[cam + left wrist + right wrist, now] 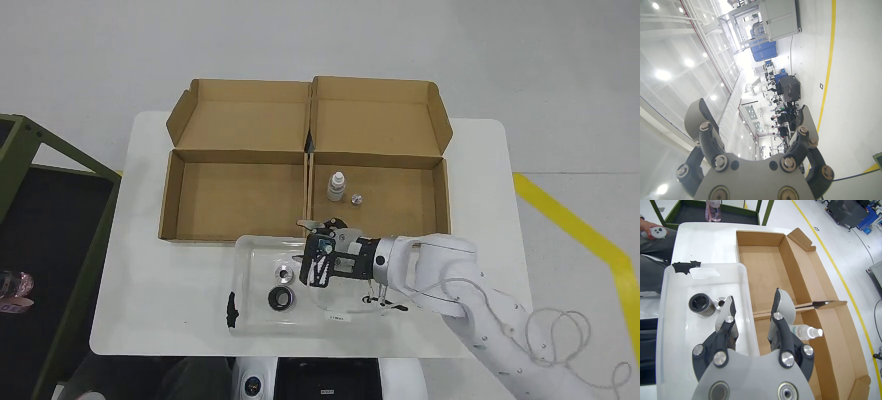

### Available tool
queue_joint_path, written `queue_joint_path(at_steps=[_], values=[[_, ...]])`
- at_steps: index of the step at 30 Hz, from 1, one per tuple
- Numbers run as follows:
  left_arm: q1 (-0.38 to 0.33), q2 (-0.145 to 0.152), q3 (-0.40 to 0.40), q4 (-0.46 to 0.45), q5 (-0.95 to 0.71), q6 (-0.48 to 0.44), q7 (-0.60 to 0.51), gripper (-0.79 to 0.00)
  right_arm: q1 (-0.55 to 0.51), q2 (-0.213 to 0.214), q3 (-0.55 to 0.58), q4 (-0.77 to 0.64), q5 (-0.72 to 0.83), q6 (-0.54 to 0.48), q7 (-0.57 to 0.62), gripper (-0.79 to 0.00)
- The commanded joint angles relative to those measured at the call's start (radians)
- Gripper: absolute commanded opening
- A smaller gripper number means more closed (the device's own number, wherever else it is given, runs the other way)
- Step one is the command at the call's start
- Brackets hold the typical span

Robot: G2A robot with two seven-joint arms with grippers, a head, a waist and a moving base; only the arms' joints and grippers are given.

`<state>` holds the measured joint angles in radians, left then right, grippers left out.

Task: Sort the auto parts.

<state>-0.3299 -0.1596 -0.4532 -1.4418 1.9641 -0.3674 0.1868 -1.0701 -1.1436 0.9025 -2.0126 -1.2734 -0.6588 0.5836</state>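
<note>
Right gripper (754,298): fingers apart, empty, over the far side of the clear bin (243,262).
Linear bearing (700,305): lying in the bin, left of the right gripper and nearer, apart from it.
Metal collar (720,302): just beside the bearing, close to the gripper's left finger.
Right cardboard box (441,200): holds a spray bottle (338,186).
Left gripper (753,109): fingers apart, empty.

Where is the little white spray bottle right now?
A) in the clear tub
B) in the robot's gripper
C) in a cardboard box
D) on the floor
C: the spray bottle sits inside the cardboard box, and the right gripper is open with nothing in it.
</note>
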Motion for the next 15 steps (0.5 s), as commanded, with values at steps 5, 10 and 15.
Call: queue_joint_path(at_steps=[5,10,15], values=[[0.0,0.0,0.0,0.0,0.0,0.0,0.0,0.0,0.028,-0.015,-0.071,0.049,-0.013,0.006,0.017,-0.413],[0.0,0.0,0.0,0.0,0.0,0.0,0.0,0.0,0.036,-0.025,-0.113,0.082,-0.023,0.008,0.014,-0.419],[0.0,0.0,0.0,0.0,0.0,0.0,0.0,0.0,0.032,-0.029,-0.141,0.091,-0.043,0.004,0.016,-0.419]])
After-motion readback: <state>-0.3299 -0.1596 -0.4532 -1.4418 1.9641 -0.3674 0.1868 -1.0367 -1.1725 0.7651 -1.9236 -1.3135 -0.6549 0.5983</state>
